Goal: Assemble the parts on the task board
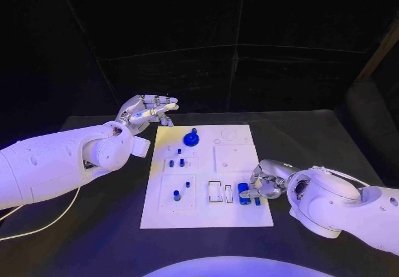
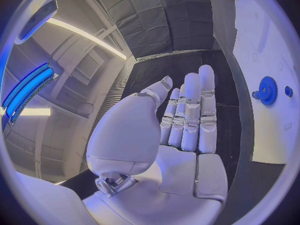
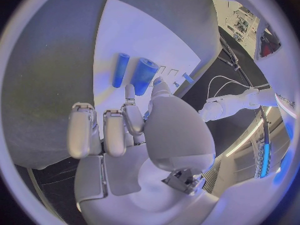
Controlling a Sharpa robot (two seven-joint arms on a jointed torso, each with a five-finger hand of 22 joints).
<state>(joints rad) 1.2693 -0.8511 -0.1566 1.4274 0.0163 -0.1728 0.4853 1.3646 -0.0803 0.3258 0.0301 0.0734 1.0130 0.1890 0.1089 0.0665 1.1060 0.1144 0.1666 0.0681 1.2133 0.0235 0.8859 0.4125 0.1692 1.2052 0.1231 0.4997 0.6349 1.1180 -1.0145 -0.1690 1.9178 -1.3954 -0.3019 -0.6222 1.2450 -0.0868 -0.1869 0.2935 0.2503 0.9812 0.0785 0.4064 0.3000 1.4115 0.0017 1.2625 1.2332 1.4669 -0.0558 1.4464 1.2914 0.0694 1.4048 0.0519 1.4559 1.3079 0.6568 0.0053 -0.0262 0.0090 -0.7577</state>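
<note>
The task board [image 1: 208, 176] lies mid-frame in the head view, with a blue gear [image 1: 191, 138] near its upper edge and two blue cylinders [image 1: 244, 193] at its lower right. The right hand [image 1: 264, 183] is at those cylinders; whether it grips the thicker one is unclear. The left hand [image 1: 146, 111] hovers at upper left, fingers extended, empty. This looks like the pick-up step: next, a firm grasp and lift toward a socket.

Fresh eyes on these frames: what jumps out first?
The white task board lying lengthwise mid-table, with the blue gear-like part near its far end. The right hand is at the board's near right edge, fingertips at two blue cylinders; whether it grips one I cannot tell. The left hand hangs open, fingers stretched, off the board's far left corner, holding nothing.
</note>
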